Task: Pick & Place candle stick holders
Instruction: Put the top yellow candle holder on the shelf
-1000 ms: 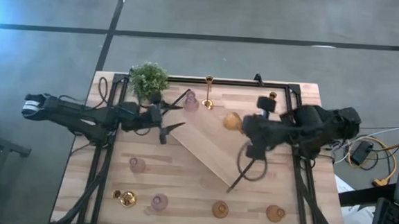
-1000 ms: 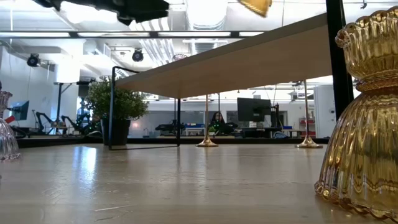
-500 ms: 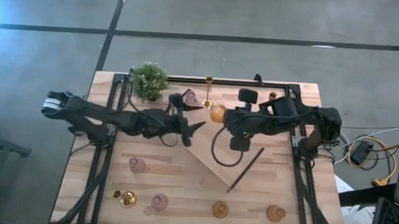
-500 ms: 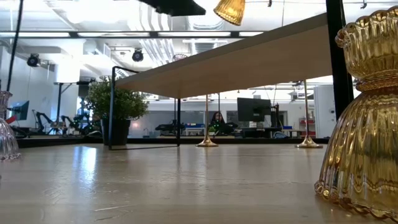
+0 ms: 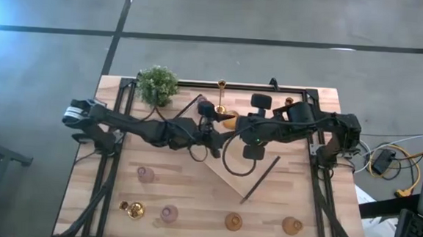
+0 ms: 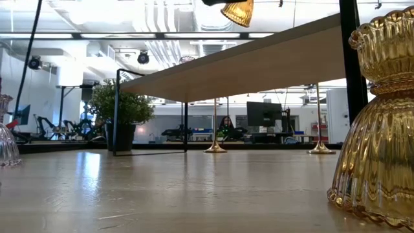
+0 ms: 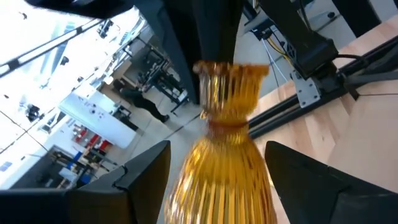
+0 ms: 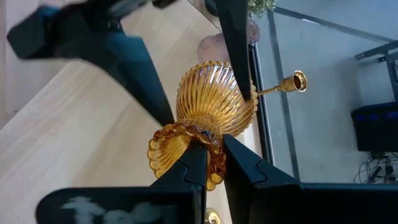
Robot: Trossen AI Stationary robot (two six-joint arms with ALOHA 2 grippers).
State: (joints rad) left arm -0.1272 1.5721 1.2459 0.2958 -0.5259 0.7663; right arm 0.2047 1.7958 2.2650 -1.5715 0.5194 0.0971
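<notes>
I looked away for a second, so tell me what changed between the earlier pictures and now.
The left gripper reached rightward over the wood tray until its open fingers flank the amber holder. The right gripper, gripping that holder's small-end rim, first carried it left, then held it aloft. The plant, gold candlestick and front-row holders stayed put.

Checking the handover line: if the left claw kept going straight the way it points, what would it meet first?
The amber candle stick holder, held by the right claw, sits right between the left claw's open fingers. It would likely meet that first, though depth is unclear.
</notes>
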